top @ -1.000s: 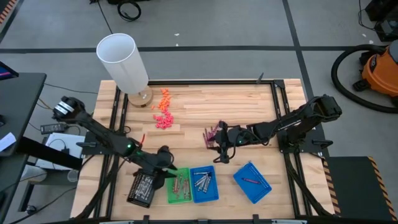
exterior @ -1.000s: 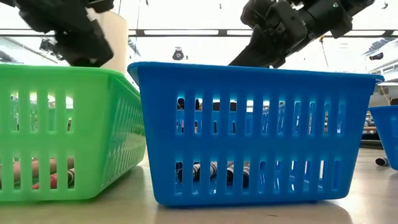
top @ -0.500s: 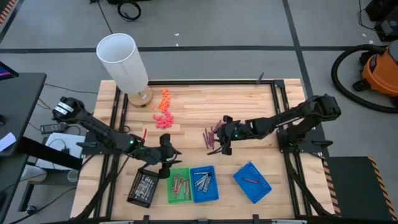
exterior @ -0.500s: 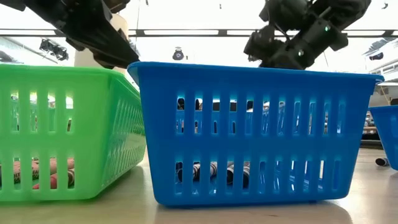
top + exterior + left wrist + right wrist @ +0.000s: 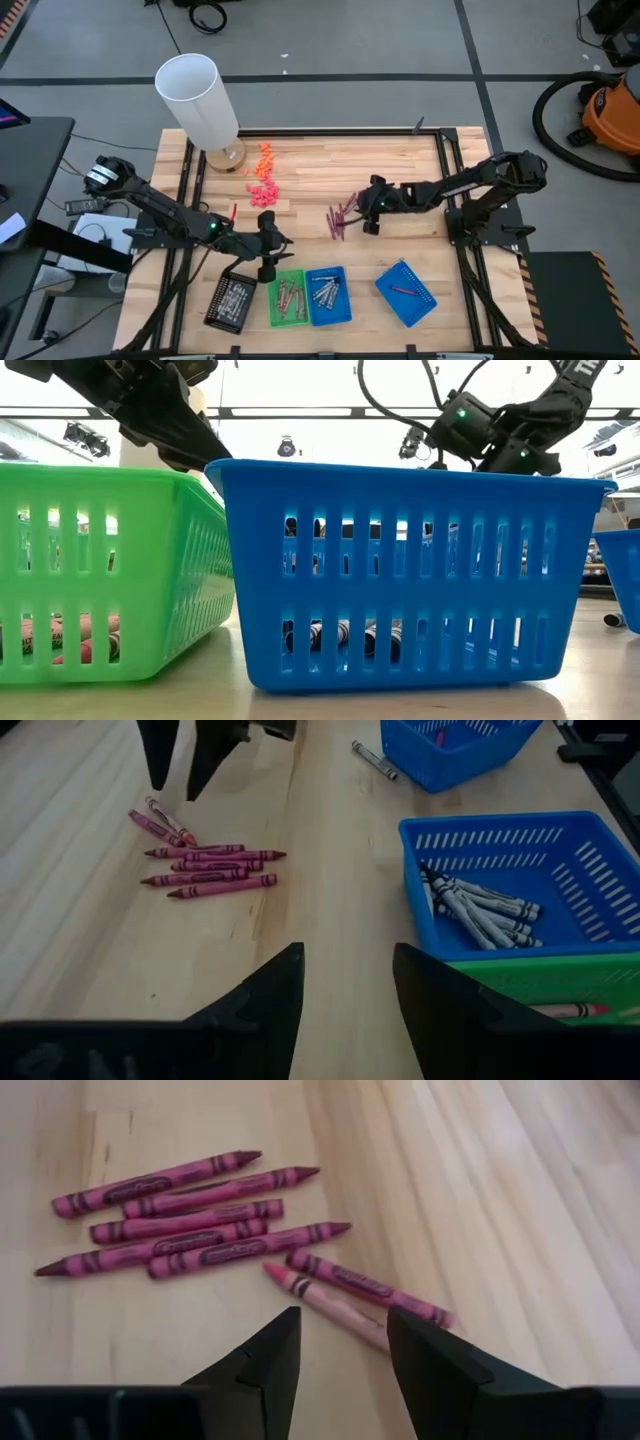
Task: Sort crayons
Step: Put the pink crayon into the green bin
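**Crayons loose mid-bench, right gripper poised over them**

Crayons (image 5: pixel 342 216) of the magenta-pink kind lie in a loose cluster at the centre of the high view; silver-grey ones sit in the blue tray (image 5: pixel 328 296) and red-brown ones in the green tray (image 5: pixel 287 298), lower centre. We find the right gripper (image 5: pixel 367 212) just beside the cluster, fingers parted and holding nothing. The left gripper (image 5: pixel 266 262) hangs above the green tray, also parted and empty.

We judge the main risk to be a pinch taking two touching crayons at once, or nudging one so it rolls. The second blue tray (image 5: pixel 406 292), lower right, is well apart with bare bench (image 5: pixel 400 165) between. The white cylinder (image 5: pixel 197 100) and orange bits (image 5: pixel 263 175), upper left, are clear of both arms.
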Robot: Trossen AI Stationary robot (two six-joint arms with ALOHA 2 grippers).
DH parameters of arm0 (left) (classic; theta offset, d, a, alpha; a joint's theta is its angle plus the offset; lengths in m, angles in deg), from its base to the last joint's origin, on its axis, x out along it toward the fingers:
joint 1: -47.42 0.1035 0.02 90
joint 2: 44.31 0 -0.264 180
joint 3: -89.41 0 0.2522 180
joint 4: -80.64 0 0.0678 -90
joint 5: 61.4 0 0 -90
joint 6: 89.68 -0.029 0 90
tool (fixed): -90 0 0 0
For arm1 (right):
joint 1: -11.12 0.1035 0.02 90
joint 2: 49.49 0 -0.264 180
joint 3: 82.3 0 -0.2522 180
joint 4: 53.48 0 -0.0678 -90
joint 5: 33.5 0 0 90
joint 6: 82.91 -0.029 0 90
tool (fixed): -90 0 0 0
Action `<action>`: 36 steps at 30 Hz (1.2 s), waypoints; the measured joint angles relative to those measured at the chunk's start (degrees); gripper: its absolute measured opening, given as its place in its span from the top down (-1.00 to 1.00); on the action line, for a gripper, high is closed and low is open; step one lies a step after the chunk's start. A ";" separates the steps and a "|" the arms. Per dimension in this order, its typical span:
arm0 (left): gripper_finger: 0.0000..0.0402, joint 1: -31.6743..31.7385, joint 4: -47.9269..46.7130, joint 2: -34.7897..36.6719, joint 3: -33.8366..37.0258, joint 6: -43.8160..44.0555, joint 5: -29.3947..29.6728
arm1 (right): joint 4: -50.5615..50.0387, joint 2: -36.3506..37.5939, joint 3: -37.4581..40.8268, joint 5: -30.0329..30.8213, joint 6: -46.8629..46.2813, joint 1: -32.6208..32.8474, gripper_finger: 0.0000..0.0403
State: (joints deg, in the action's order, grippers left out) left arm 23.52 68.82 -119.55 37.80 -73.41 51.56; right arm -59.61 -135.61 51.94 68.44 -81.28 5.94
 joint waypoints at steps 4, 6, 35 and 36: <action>0.17 0.00 0.02 0.00 0.00 -0.20 0.00 | 2.19 0.00 0.50 -1.92 2.35 -2.44 0.21; 0.17 0.00 0.02 -0.02 0.00 -0.20 0.00 | 2.47 0.00 0.52 -3.12 3.42 -3.94 0.21; 0.17 0.00 -0.07 -0.02 0.00 -2.56 -0.02 | 0.42 -6.88 0.10 -15.83 2.64 -8.83 0.40; 0.17 0.00 -0.04 -0.02 0.00 -2.56 -0.02 | 0.11 -6.88 -0.09 -16.05 2.62 -8.68 0.44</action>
State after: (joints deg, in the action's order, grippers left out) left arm 23.52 68.77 -119.57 37.80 -75.97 51.54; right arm -59.50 -142.50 51.85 52.39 -78.65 -2.74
